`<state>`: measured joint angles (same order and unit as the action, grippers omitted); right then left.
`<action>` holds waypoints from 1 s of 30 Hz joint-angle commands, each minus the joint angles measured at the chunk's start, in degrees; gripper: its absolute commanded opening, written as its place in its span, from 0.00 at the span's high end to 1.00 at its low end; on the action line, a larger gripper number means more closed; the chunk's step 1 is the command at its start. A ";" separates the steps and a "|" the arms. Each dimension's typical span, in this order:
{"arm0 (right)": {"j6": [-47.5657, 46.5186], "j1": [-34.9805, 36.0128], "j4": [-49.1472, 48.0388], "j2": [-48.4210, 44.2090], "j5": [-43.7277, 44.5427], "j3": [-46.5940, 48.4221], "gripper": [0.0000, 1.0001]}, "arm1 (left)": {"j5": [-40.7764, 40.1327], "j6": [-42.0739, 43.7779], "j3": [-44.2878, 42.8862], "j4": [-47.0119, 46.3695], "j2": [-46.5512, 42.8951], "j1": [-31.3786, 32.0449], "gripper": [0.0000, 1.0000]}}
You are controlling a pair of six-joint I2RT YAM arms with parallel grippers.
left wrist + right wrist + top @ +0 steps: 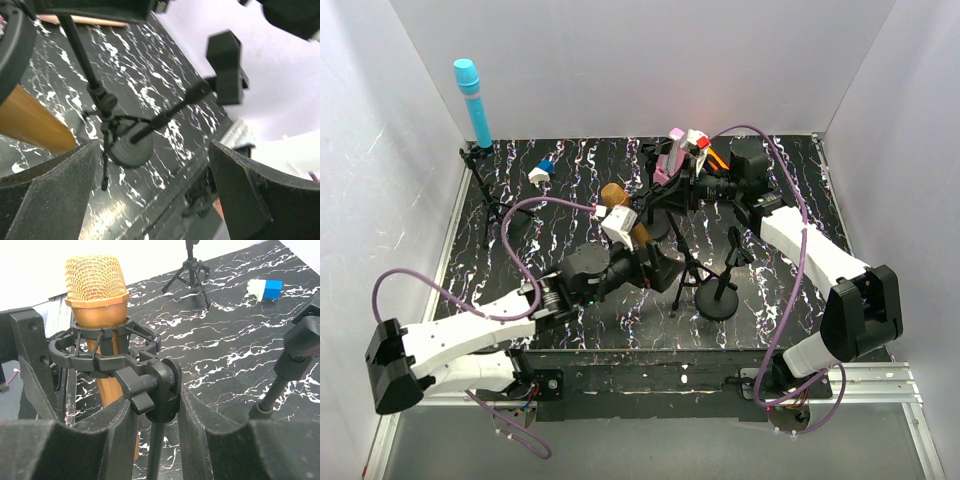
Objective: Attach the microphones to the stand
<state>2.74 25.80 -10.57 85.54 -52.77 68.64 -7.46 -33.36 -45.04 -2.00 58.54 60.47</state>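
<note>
The right hand (159, 420) clamps the shock-mount stand (160, 390) at its knob, with the gold microphone (97, 295) seated in its ring; the left hand (152, 160) gapes empty beside the barrel. Seating looks done, so next: release gently, then fill the empty clip (227, 67)

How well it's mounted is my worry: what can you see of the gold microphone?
The gold microphone stands upright: a rounded mesh head over a smooth, metallic-looking orange-gold collar and a body narrowing downward. It sits inside a black ring-shaped shock mount, whose thin cords cross its body. A knobbed joint links the mount to a stand. The right pincer has its pads on either side of that joint; one pad hides part of the microphone's lower body.
</note>
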 commanded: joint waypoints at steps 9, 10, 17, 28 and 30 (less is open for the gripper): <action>4.02 0.04 -5.95 -3.89 0.39 -0.44 0.99 | -34.71 -3.37 -10.07 -5.64 17.29 5.54 0.23; 4.02 0.04 -6.22 -3.89 0.30 -0.53 0.99 | -35.94 -2.68 -10.07 -7.21 18.35 5.63 0.26; 4.55 0.04 -6.31 -4.85 0.04 -1.58 0.99 | -40.26 -0.48 -14.90 -10.13 26.70 5.63 0.33; 5.61 -0.84 -5.69 -5.47 0.92 -1.67 0.99 | -40.97 2.43 -17.98 -15.14 33.04 4.66 0.50; 5.78 -1.19 -5.78 -5.64 0.31 -1.49 0.99 | -39.57 3.04 -17.46 -16.36 32.69 4.31 0.51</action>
<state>5.37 25.28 -13.06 83.13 -51.00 66.52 -46.52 -32.05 -60.71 -14.85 92.31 65.69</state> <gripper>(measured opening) 0.400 0.500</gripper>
